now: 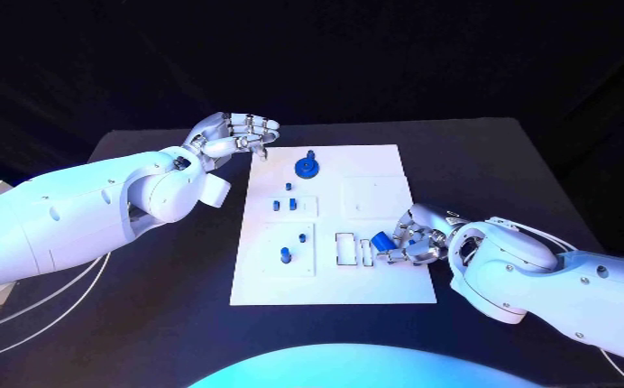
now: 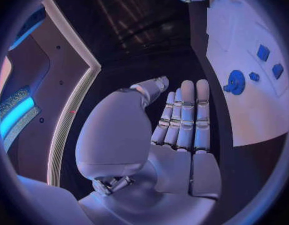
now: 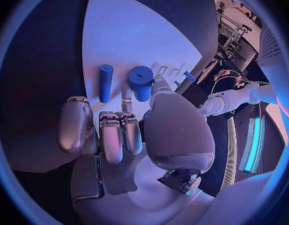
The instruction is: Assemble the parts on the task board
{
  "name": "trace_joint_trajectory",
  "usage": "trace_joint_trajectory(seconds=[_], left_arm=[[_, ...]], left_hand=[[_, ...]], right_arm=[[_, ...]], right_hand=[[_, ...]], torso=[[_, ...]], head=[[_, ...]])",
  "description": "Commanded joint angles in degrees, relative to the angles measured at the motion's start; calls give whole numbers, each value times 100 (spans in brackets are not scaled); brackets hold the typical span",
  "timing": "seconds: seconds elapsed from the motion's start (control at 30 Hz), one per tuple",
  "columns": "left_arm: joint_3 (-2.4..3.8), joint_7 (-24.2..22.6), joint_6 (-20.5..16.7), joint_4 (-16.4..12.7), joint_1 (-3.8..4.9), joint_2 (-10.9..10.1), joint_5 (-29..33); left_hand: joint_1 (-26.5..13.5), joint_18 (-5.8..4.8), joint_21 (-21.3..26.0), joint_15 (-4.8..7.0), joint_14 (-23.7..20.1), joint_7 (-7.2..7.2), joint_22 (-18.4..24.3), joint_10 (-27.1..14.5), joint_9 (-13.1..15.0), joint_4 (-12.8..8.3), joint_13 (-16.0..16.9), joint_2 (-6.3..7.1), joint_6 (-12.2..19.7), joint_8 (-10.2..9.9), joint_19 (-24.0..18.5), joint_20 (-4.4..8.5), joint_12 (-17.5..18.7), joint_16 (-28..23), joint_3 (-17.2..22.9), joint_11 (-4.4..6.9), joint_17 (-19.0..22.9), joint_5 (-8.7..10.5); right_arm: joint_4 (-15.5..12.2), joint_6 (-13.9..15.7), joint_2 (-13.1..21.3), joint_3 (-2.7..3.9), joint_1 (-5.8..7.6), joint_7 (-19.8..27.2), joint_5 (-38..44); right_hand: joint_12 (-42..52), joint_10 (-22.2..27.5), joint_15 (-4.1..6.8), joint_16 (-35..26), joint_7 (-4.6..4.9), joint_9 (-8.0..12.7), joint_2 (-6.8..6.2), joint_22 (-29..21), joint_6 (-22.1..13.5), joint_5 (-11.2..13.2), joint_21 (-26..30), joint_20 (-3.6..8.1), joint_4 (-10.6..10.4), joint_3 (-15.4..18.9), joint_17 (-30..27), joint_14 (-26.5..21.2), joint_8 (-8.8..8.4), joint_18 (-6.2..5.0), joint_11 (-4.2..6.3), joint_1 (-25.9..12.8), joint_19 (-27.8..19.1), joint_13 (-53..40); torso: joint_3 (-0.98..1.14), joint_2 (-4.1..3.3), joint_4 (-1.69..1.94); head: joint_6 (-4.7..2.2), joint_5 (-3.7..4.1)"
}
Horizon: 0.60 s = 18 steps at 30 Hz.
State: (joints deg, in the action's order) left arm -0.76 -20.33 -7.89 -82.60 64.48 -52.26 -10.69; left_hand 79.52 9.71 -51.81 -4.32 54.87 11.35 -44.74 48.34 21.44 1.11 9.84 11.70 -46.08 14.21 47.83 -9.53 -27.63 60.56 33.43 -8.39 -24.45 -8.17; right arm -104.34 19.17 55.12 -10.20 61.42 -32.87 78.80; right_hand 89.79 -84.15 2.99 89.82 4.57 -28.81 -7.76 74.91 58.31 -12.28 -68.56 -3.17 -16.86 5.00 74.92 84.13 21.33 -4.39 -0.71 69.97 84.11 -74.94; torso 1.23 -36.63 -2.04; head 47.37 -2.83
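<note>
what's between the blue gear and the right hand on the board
In the head view, the stretch from the gear to the right hand crosses a bare square panel of the board; no part lies on it.

Lab: black-draped table (image 1: pixel 156 149), white task board (image 1: pixel 377 293).

No text, label, brand, number or sign could be read anywhere in these views. The white task board (image 1: pixel 377 289) carried no legible marking, and neither did the blue parts on it nor the black bench (image 1: pixel 520 180) beneath.
</note>
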Motion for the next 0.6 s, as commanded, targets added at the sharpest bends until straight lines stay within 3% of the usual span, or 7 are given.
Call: trace_joint_trajectory(seconds=[0.03, 0.13, 0.3, 0.5, 0.6], left_arm=[[4, -39, 38, -13, -1, 1, 20], [4, -36, 38, -9, -1, 1, 20], [4, -33, 41, -3, -1, 2, 20], [4, -27, 46, 7, -1, 8, 19], [4, -24, 63, 13, -1, 14, 19]], left_hand=[[-51, 77, 38, 5, -42, 3, 8, -58, -4, 16, -8, -21, 33, 20, -20, -21, -34, 21, -18, 2, -8, -5], [-51, 77, 38, 5, -42, 3, 8, -58, -4, 16, -8, -21, 33, 20, -20, -21, -34, 21, -18, 2, -8, -5], [-51, 77, 38, 5, -42, 3, 8, -58, -4, 16, -8, -21, 33, 20, -20, -21, -34, 21, -18, 2, -8, -5], [-27, 80, 62, 4, -63, 7, 21, -75, -5, 14, -12, -24, 28, 29, -20, -25, -46, 37, -19, -1, -16, -8], [-26, 80, 62, 4, -64, 7, 22, -76, -5, 13, -12, -23, 28, 29, -19, -25, -47, 37, -19, -1, -17, -8]], right_arm=[[24, 11, 5, -38, -55, -64, 47], [-4, 271, 25, -38, -58, -4, -37], [-82, 633, 85, -37, -55, 60, -207], [-250, 1004, 195, -31, 65, 194, -441], [-344, 1111, 236, -25, 170, 265, -559]], right_hand=[[21, -585, 53, 18, -35, 7, 118, 963, 61, -602, -3, 62, 1, -76, 1508, 587, 58, 88, 64, 147, 192, -1506], [21, -585, 83, 18, -74, 15, 252, 983, 98, -1026, -49, 86, 16, -203, 1508, 587, 73, 96, 100, 323, 207, -1506], [21, -585, 121, 18, -125, 25, 316, 995, 158, -1350, -59, 117, 28, -368, 1508, 587, 92, 98, 145, 545, 215, -1506], [21, -585, 163, 18, -175, 19, 280, 1009, 264, -1785, -65, 159, 5, -529, 1508, 587, 155, 101, 192, 488, 224, -1506], [21, -585, 172, 18, -186, 18, 248, 1020, 303, -1813, -90, 169, 1, -544, 1508, 587, 179, 106, 203, 306, 233, -1506]], torso=[[-4, 3, -3], [-6, 7, -6], [-4, 8, -4], [-13, 13, -5], [-12, 12, -7]], head=[[-5, 1], [-10, 2], [-25, 9], [-56, 24], [-63, 24]])
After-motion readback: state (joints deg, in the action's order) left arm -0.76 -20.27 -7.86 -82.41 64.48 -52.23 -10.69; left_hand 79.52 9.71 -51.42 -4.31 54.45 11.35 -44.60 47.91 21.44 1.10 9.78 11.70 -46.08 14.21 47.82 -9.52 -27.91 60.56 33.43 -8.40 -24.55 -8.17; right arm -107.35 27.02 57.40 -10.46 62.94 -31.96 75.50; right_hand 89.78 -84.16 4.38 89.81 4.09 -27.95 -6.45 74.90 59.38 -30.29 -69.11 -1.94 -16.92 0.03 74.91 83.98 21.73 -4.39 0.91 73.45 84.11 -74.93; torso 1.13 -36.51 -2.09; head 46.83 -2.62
